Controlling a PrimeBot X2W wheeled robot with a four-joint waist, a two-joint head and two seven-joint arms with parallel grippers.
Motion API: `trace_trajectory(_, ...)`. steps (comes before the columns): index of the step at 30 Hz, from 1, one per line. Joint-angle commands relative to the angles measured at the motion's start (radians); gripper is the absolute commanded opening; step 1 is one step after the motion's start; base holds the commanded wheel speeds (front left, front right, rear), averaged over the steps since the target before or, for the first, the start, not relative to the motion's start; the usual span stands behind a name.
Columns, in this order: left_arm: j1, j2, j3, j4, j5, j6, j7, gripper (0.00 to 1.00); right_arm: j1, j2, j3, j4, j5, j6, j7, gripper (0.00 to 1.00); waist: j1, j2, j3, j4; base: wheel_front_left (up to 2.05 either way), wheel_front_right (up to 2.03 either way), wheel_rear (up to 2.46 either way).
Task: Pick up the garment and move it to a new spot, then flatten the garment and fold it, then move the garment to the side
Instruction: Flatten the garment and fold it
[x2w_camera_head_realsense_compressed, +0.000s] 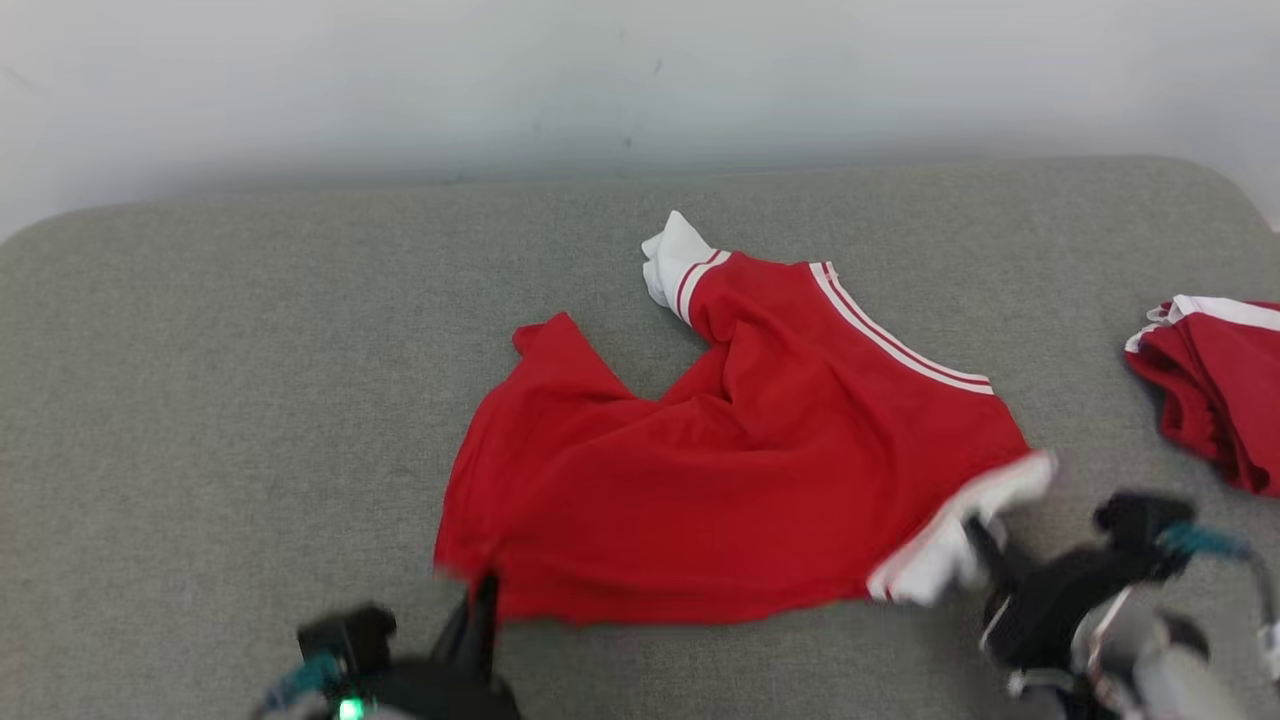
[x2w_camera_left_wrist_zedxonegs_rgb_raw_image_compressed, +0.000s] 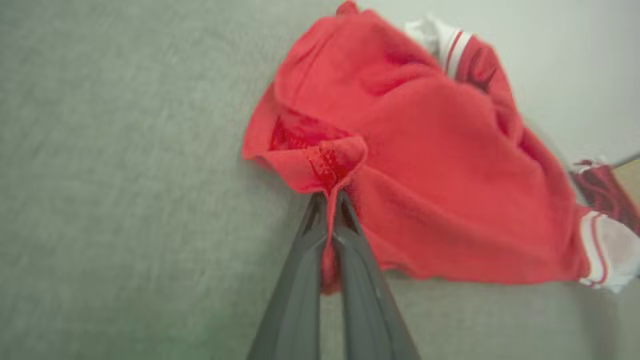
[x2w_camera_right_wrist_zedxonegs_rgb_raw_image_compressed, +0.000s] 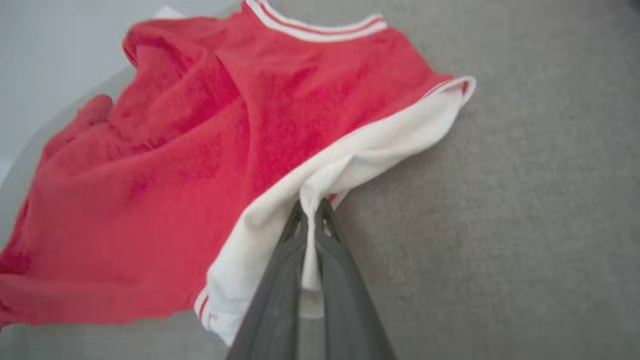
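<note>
Grey felt counter (x2w_camera_head_realsense_compressed: 200, 380) against a pale wall (x2w_camera_head_realsense_compressed: 300, 80). A crumpled red garment (x2w_camera_head_realsense_compressed: 720, 480) lies at centre. The left end effector (x2w_camera_head_realsense_compressed: 483, 592) pinches its hem (x2w_camera_left_wrist_zedxonegs_rgb_raw_image_compressed: 325, 165) at 7 o'clock, the right end effector (x2w_camera_head_realsense_compressed: 975, 545) its white cuff (x2w_camera_right_wrist_zedxonegs_rgb_raw_image_compressed: 350, 160) at 4 o'clock. Thin pinches; cloth could slip when lifted.

1. On the pad (x2w_camera_head_realsense_compressed: 200, 400), abt mid, lies the garment (x2w_camera_head_realsense_compressed: 740, 470).
2. My L gripper (x2w_camera_head_realsense_compressed: 483, 595) sits at its near-left corner, cloth nipped btwn my fingers.
3. My R gripper (x2w_camera_head_realsense_compressed: 975, 545) sits at its near-right corner, edge band nipped btwn my fingers.
4. Its sleeve (x2w_camera_head_realsense_compressed: 675, 260) lies at the far side, nearest the wall (x2w_camera_head_realsense_compressed: 600, 80).
5. A 2nd garment (x2w_camera_head_realsense_compressed: 1215, 390) lies on the pad at far R, well apart from the 1st, beyond my R gripper.
6. The wall stands behind the pad's far edge, across the whole width.
</note>
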Motion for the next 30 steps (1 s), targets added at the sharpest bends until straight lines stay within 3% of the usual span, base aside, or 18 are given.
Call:
trace_trajectory(1,-0.046,0.000,0.014,-0.061,-0.050,-0.019,0.029,0.00,-0.040,-0.016,-0.027,-0.064,0.052,0.003,-0.011,0.00,-0.0007,-0.0009,-0.008,0.000,0.00,0.00,0.00)
trace_trajectory(7,-0.196,0.022,0.040,-0.225,-0.161,-0.052,0.207,0.00,-0.176,-0.072,-0.041,-0.258,0.127,0.003,0.053,0.00,-0.0007,-0.0009,-0.010,-0.012,0.00,0.00,0.00)
trace_trajectory(12,-0.335,0.036,0.073,-0.271,-0.236,-0.053,0.330,0.00,-0.298,-0.086,-0.028,-0.304,0.147,0.003,0.142,0.00,-0.0007,-0.0009,0.011,-0.030,0.00,0.00,0.00)
trace_trajectory(21,-0.547,0.075,0.140,-0.279,-0.307,-0.021,0.435,0.00,-0.477,-0.073,0.004,-0.297,0.148,0.003,0.197,0.00,-0.0007,-0.0009,0.069,-0.057,0.00,0.00,0.00)
trace_trajectory(24,-0.619,0.080,0.178,-0.275,-0.326,-0.006,0.425,0.00,-0.547,-0.066,-0.011,-0.284,0.143,0.003,0.167,0.00,-0.0007,-0.0009,0.090,-0.062,0.00,0.00,0.00)
trace_trajectory(30,-0.783,0.086,0.240,-0.236,-0.335,0.044,0.394,0.00,-0.755,0.010,-0.054,-0.168,0.141,0.003,0.068,0.00,-0.0007,-0.0009,0.175,-0.090,0.00,0.00,0.00)
